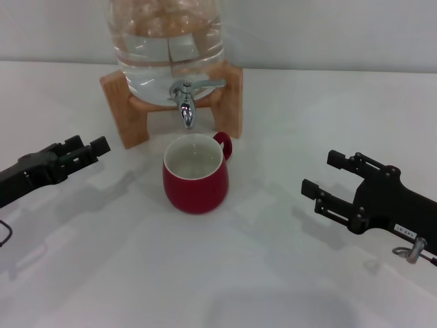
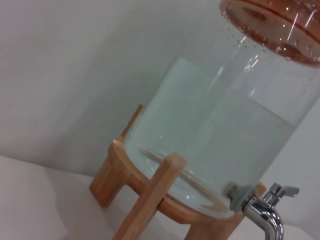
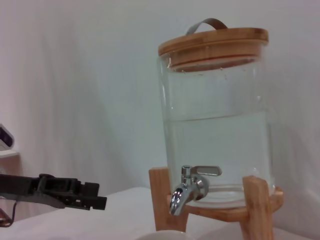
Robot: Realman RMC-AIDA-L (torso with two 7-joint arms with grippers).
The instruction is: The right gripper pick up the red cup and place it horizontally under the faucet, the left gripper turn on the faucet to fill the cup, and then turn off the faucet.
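I see the red cup upright on the worktop beneath the faucet. Right gripper stands apart, empty. I bring the left gripper, fingers wide apart, squarely onto the lever, then turn gently.

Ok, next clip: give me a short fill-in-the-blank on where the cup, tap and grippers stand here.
1. The red cup stands upright directly below the ____ of the faucet.
2. The cup's handle points toward the robot's ____ side.
3. The right gripper is open and holds ____.
4. The left gripper is apart from the faucet, on the robot's ____ side of the cup.

Missing words: spout; right; nothing; left
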